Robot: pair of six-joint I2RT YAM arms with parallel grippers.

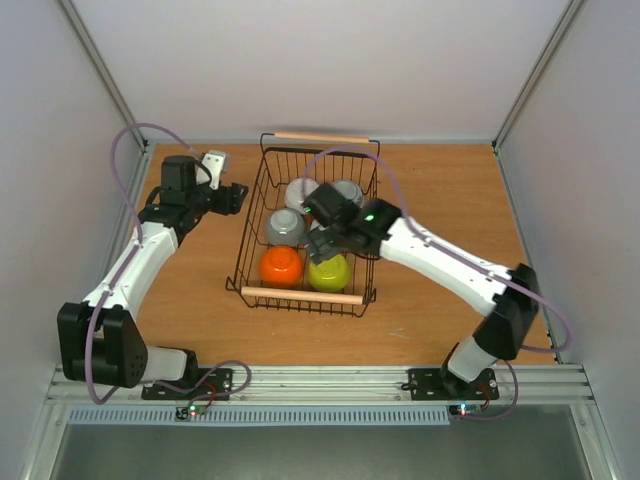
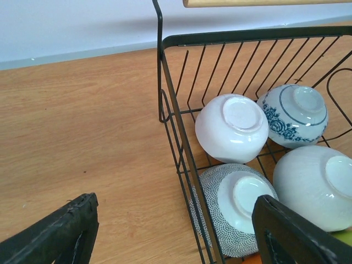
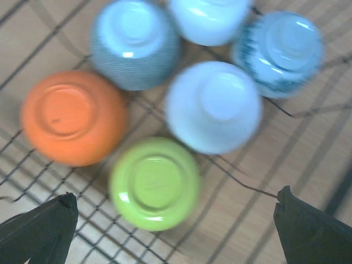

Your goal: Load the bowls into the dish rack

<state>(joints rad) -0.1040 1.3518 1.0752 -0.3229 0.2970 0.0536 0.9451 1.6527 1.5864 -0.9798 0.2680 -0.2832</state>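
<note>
Wood-grain laminate tabletop (image 1: 450,200), orange-brown, matte, faint specks visible from the left wrist. Boxed in by plain white walls (image 1: 330,60) at back and both sides, grey metal struts in the back corners. Aluminium rail (image 1: 330,378) along the near edge, both arm bases bolted to it. Purple-grey cable (image 1: 125,150) looped off each arm.

Black wire dish rack (image 1: 248,250) mid-table between the arms. Near handle (image 1: 302,295) and far handle (image 1: 322,137), both light wood.

All six bowls inside it, foot-up on the wire floor.
- Near row: orange bowl (image 1: 282,266) left, yellow-green bowl (image 1: 329,272) right, just beside each other.
- Middle: grey bowl (image 1: 286,227) left, white bowl (image 3: 213,105) right, hidden from the top camera by the right gripper (image 3: 176,195).
- Far row: second white bowl (image 1: 300,192) left, blue-patterned bowl (image 1: 349,190) right.

Packed close; touching or not, cannot tell.

Right gripper over the rack's middle, above the bowls, wrist camera looking straight down on them. Fingers (image 3: 38,231) spread wide, nothing held, not touching any bowl. Right wrist view blurred.

Left gripper (image 2: 176,198) outside the rack, just beside its left wall toward the far end, well above the tabletop. Fingers (image 2: 55,236) wide apart, empty.
</note>
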